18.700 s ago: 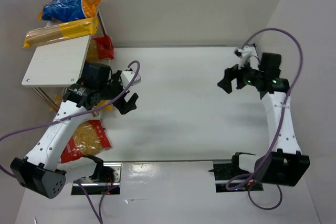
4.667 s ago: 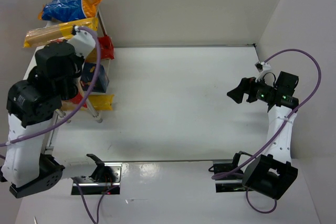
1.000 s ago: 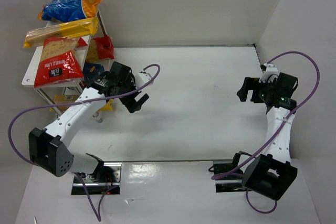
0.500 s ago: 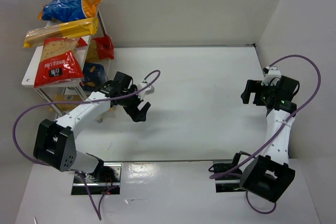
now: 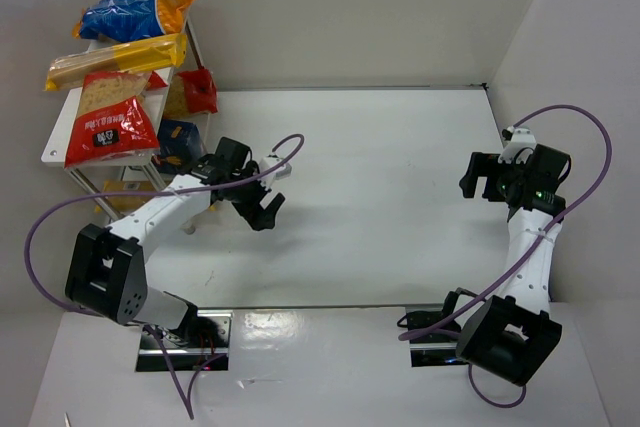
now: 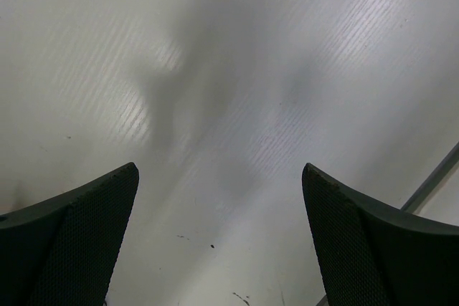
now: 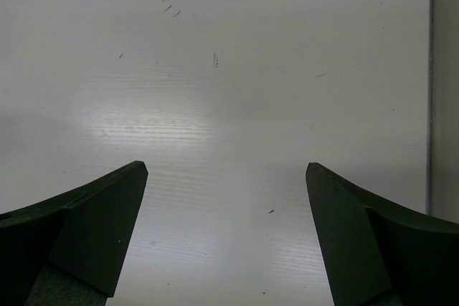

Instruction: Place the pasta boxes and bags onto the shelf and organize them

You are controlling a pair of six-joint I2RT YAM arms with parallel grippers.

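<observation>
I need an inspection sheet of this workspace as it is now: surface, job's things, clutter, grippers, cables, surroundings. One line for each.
Surface: white table; a few small dark specks in the wrist views, no pack on it.
Job's things: shelf at far left; clear bag with red label on its top board; yellow spaghetti bag and blue-and-orange bag at its far end; red pack, blue pack and yellow pack lower, tier unclear.
Clutter: nothing seen.
Grippers: left gripper open, empty, near the shelf; right gripper open, empty.
Cables: left purple cable and right purple cable loop free.
Surroundings: white walls.
</observation>
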